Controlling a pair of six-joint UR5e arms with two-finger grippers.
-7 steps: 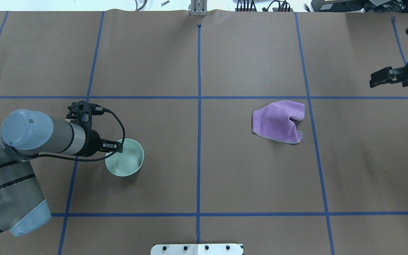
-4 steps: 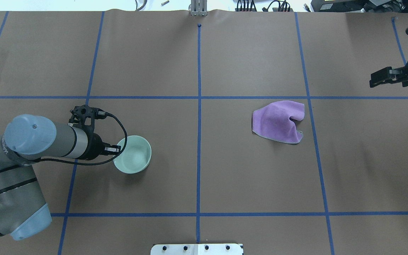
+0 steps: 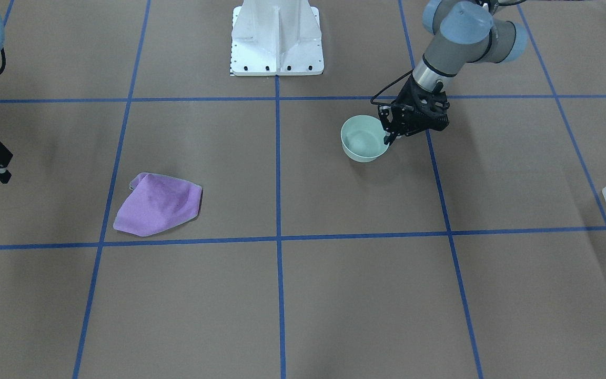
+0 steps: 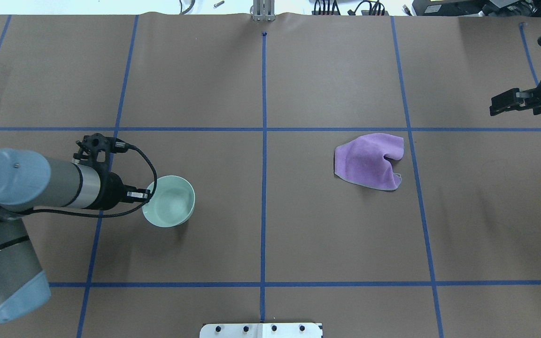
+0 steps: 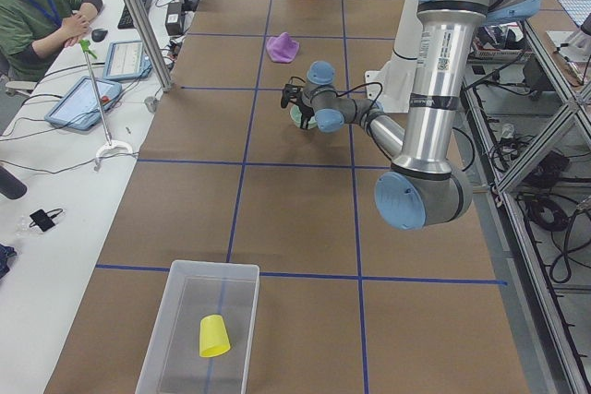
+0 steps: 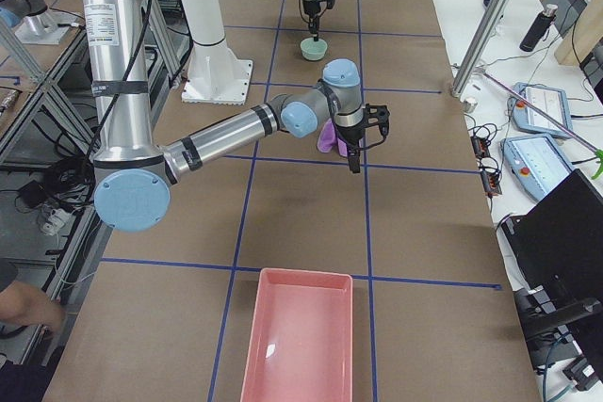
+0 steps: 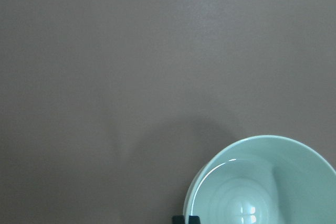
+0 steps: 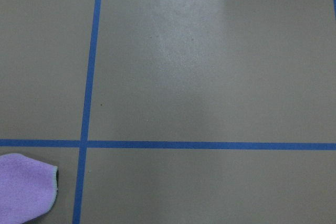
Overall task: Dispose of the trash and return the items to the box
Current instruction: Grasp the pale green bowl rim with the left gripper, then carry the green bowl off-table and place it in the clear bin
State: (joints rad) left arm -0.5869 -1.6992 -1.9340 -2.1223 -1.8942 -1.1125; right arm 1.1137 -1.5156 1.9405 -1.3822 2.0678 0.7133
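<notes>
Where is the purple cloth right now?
In the overhead view the purple cloth lies on the table's right half, just left of a blue tape line, far right of the green bowl.

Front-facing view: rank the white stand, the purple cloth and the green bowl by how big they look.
1. White stand, though the top edge cuts it off.
2. Purple cloth, somewhat smaller.
3. Green bowl, clearly smallest.

Back and to the right of the left gripper (image 3: pixel 389 139) stands a bolted white metal stand (image 3: pixel 276 37). Blue tape lines (image 4: pixel 264 188) cross the brown table cover (image 4: pixel 336 244) beneath it. Well across from it, a person in green (image 5: pixel 42 6) sits by two tablets (image 5: pixel 83 103).
</notes>
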